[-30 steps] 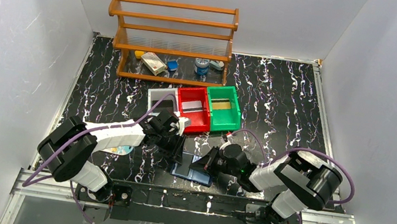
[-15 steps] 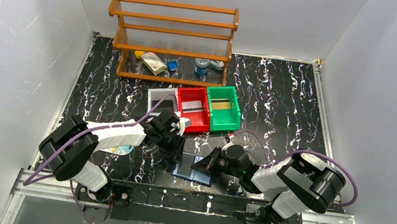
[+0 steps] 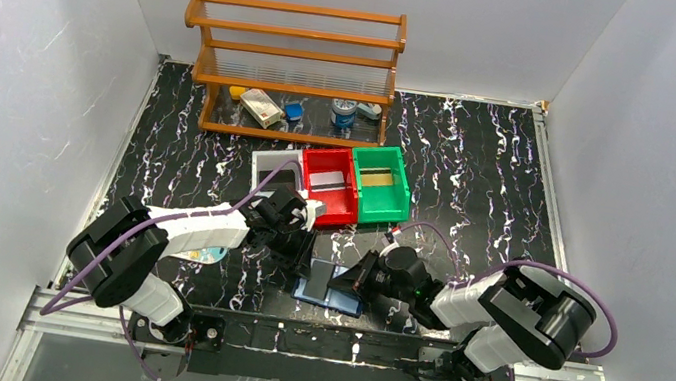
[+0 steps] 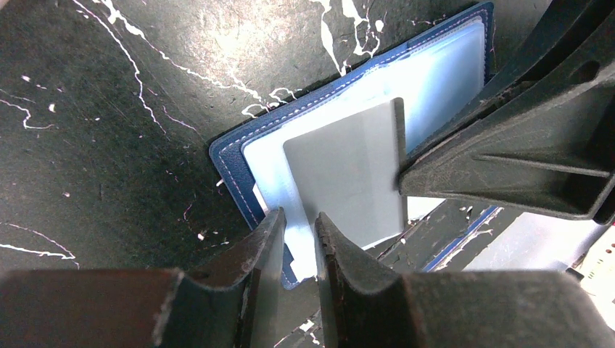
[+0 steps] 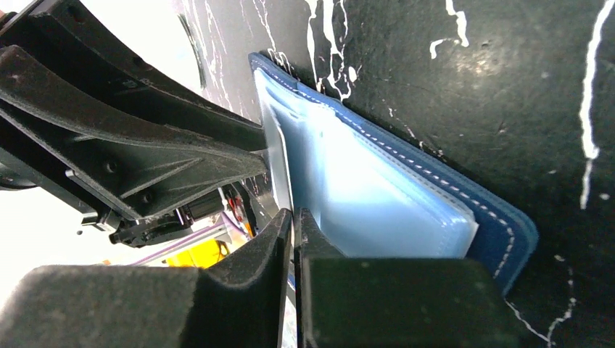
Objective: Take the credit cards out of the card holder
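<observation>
— While the card holder (image 4: 230, 161) lies open on the surface (image 4: 109, 109), where does it sit?
— Between both grippers. Narrow left gripper (image 4: 299, 217) pinches its pale inner leaf; right gripper (image 5: 294, 214), directly opposite, is nearly closed on the grey card (image 4: 348, 174) edge.
</observation>
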